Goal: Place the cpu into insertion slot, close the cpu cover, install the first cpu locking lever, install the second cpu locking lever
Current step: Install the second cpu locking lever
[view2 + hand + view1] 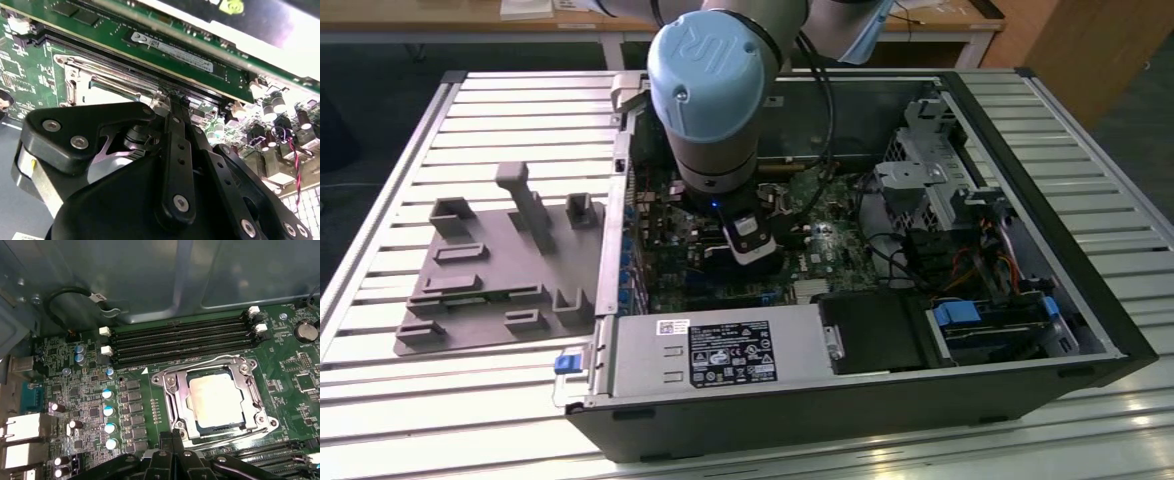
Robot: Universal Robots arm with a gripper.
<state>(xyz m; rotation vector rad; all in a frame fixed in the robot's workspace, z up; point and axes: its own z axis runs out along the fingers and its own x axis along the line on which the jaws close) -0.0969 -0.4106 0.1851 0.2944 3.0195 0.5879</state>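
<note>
Silver-grey metal marks the cpu (218,400), which is lying flat inside the insertion slot (175,405) with the cpu cover (248,385) framing it, closed down over its edges, in the first wrist view. I am holding my gripper (172,436) just beside the socket's near edge, my jaws drawn together with no gap between the black fingers (176,150) and nothing held between them. In the second wrist view my fingertips are meeting against the socket's metal frame beside a green memory module (172,50). In the exterior view my arm (714,100) is reaching down into the open computer case (854,400), which is resting on a slatted table (467,400).
</note>
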